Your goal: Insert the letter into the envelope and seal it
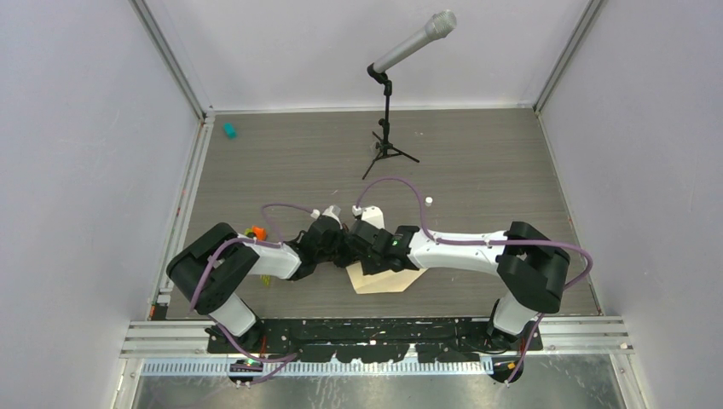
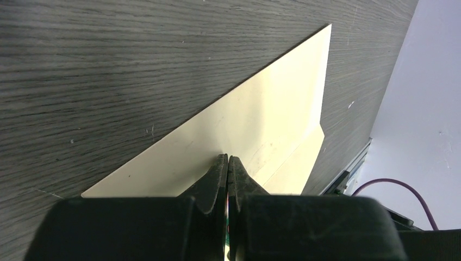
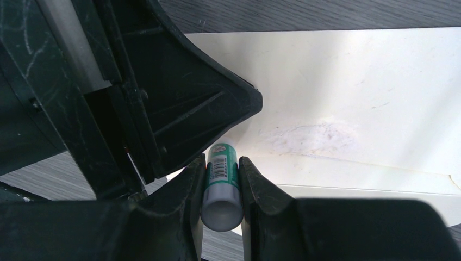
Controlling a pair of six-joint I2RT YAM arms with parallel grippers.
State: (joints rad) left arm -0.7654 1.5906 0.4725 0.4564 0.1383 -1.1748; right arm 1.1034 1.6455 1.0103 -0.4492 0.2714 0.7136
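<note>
The right gripper is clenched on a glue stick, a green-and-white tube held upright with its blunt end toward the wrist camera and its working end pointing down at the paper. Whether that end touches the sheet I can't tell, since the fingers hide it. Just beside it, the left gripper is pinched fully closed with nothing between its jaws. Its tips rest on the paper as if pinning it down.

Under both lies the envelope, flat on the table just in front of the arms. Its flap looks to be open, with a crease running across. A dull, scuffed smear near the crease looks like glue already laid down. I see no separate letter anywhere, so it is probably already inside, though nothing shows it outright.

So this is the sealing step, at the gluing stage. Next, I'd judge, the stick needs an even pass along the flap. It then has to lift clear so the flap can be folded over on its crease and pressed flat without the envelope sliding.
</note>
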